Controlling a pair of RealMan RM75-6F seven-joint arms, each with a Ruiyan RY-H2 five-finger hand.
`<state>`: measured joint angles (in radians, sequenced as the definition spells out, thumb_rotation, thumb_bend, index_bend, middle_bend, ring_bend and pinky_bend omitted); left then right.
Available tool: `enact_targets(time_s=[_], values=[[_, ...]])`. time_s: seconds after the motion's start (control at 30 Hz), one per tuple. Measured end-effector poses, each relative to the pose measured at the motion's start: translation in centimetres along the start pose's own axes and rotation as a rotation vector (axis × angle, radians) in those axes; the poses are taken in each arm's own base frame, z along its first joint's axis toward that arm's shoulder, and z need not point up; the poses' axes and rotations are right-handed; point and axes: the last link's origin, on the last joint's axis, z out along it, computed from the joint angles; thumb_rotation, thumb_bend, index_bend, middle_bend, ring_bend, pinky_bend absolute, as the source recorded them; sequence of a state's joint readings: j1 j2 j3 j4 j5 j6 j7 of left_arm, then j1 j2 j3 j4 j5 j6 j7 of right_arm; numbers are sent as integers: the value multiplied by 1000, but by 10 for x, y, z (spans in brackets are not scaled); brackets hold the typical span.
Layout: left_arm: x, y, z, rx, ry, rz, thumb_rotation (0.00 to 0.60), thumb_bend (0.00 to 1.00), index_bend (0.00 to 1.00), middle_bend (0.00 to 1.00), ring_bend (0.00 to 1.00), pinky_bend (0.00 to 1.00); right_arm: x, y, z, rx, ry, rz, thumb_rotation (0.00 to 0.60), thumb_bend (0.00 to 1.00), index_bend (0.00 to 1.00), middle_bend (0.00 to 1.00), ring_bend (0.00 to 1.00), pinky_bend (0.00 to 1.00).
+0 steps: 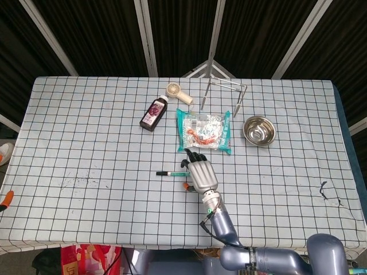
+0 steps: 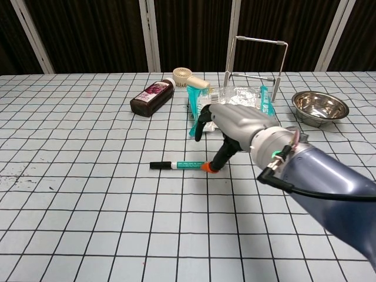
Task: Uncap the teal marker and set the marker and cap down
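The teal marker [image 1: 175, 173] [image 2: 187, 165] lies flat near the table's middle, its black cap [image 2: 157, 165] still on and pointing left. My right hand [image 1: 199, 172] [image 2: 232, 124] hovers over the marker's right end with fingers apart and arched. Its orange-tipped thumb [image 2: 207, 167] is above the table just in front of that end. Nothing is held. Of my left hand, only an orange fingertip [image 1: 6, 197] shows at the left edge of the head view, near the table's front corner.
Behind the marker lie a teal snack packet [image 1: 205, 130], a dark bottle [image 1: 153, 113] and a small cream fan [image 1: 179, 93]. A wire rack [image 1: 225, 94] and a steel bowl [image 1: 259, 130] stand at the back right.
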<state>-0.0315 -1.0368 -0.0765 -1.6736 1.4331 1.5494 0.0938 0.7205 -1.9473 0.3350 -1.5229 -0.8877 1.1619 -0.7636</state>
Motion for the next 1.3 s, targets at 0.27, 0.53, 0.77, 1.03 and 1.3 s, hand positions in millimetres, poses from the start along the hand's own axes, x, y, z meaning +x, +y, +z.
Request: enact_targets(time_s=[0.27, 0.53, 0.77, 1.03, 1.3], values=[[-3, -7, 1, 18, -3, 13, 600, 443, 83, 0, 0, 0, -8, -13, 18, -12, 0, -59, 600, 262, 467, 98, 154, 190], [-4, -10, 4, 31, -11, 21, 600, 443, 83, 0, 0, 0, -18, -3, 27, -41, -22, -59, 600, 272, 474, 98, 154, 190], [-4, -5, 4, 30, -10, 34, 600, 443, 83, 0, 0, 0, -27, 7, 27, -51, -35, -46, 600, 272, 489, 98, 154, 190], [-2, 1, 4, 30, -5, 50, 600, 443, 83, 0, 0, 0, -27, 11, 29, -41, -20, -22, 600, 304, 554, 98, 154, 190], [-2, 1, 4, 41, -10, 62, 600, 443, 83, 0, 0, 0, -27, 12, 33, -42, -20, -22, 600, 310, 554, 98, 154, 190]])
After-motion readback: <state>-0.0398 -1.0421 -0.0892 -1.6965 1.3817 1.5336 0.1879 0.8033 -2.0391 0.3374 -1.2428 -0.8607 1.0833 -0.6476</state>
